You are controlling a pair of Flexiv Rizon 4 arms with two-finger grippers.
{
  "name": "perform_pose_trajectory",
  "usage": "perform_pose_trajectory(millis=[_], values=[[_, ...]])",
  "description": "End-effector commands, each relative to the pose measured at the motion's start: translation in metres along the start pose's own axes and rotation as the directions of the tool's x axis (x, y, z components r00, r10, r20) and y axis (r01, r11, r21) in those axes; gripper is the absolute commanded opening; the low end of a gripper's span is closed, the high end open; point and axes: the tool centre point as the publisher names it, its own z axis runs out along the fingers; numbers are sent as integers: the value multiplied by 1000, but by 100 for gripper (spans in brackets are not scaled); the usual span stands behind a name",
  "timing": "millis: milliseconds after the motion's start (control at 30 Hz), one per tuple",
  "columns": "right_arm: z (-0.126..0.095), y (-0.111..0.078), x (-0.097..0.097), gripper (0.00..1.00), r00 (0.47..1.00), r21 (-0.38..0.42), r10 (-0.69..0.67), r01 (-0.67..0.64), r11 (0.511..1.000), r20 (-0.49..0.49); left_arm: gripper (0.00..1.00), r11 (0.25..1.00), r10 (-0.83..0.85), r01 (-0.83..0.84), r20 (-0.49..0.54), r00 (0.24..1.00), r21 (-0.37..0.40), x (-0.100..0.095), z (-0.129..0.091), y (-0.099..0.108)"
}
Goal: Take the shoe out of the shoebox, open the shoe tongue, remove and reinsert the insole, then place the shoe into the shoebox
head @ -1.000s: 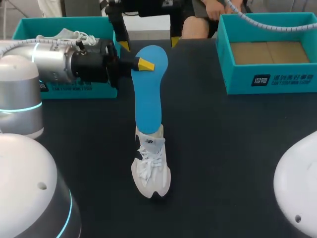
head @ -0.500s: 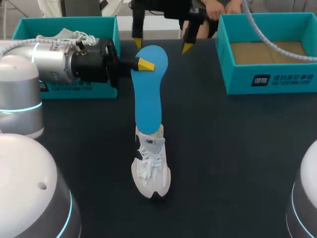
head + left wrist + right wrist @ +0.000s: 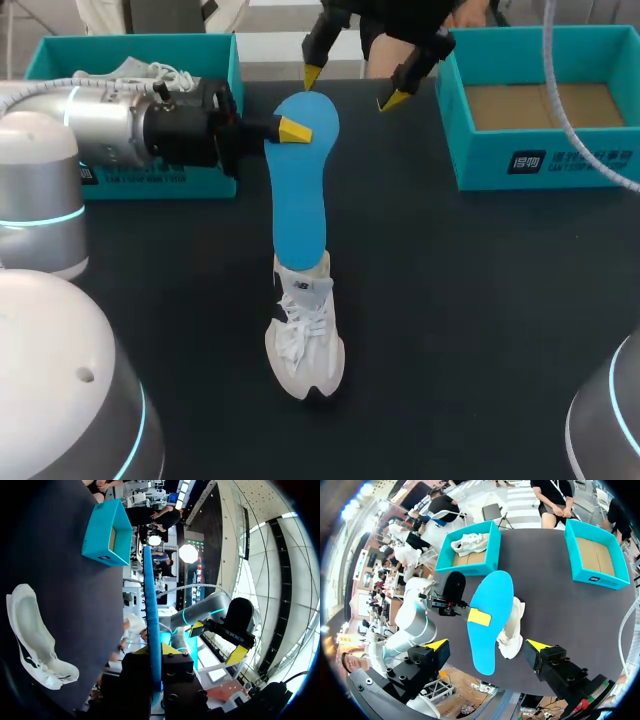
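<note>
Two teal cardboard shoeboxes sit at the far corners of the dark surface (image 3: pixel 450 300). The left-hand shoebox (image 3: pixel 130 42) has a white laced sneaker (image 3: pixel 140 70) lying inside it. The right-hand shoebox (image 3: pixel 540 160) shows only its brown cardboard floor.

The shoe everyone's watching, a white lace-up trainer with a dark side mark (image 3: pixel 305 335), is out of both boxes. It stands on its sole roughly mid-surface, toe pointing at the robot's side and heel toward the boxes.

The long bright-blue foam insole (image 3: pixel 300 200) is out of it and held up in the air. The silver left arm (image 3: pixel 110 125) comes in sideways in front of the left box, and the left jaws are clamped on the insole near its broad rounded end. One yellow tip sits flat on the blue face, and in the left wrist view the insole (image 3: pixel 151 605) runs edge-on straight between the two fingers.

From overhead, the insole's narrow end overlaps the trainer's heel opening. Honestly can't tell if it touches there or just hangs above it.

The right jaws hover over the far edge of the surface, between the two boxes and just past the insole's rounded end. They're spread wide apart with nothing in them. In the right wrist view the insole (image 3: pixel 490 615) and trainer (image 3: pixel 512 625) both sit below that gap.
</note>
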Motion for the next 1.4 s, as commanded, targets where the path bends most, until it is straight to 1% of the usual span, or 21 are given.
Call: perform_pose_trajectory(millis=[33,300,433,500,600,733,833,1400], values=[[2,-2,-5,100,944,-4,-1,-1,1000,-330,0,1000,0,0,3,1000,0,0,0,1],[2,-2,-5,100,944,-4,-1,-1,1000,-330,0,1000,0,0,3,1000,0,0,0,1],[11,-1,-12,100,885,-52,-45,23,998,-463,0,1000,0,0,3,1000,0,0,0,1],[16,1,-15,100,852,-54,-65,44,998,-520,0,1000,0,0,3,1000,0,0,0,1],[24,3,-21,100,828,-45,-65,49,998,-556,0,1000,0,0,3,1000,0,0,0,1],[30,6,-25,100,806,-62,-71,43,997,-588,0,1000,0,0,3,1000,0,0,0,1],[36,9,-27,100,757,-97,-78,20,995,-648,0,1000,0,0,3,1000,0,0,0,1],[36,9,-27,100,757,-97,-78,20,995,-648,0,1000,0,0,3,1000,0,0,0,1]])
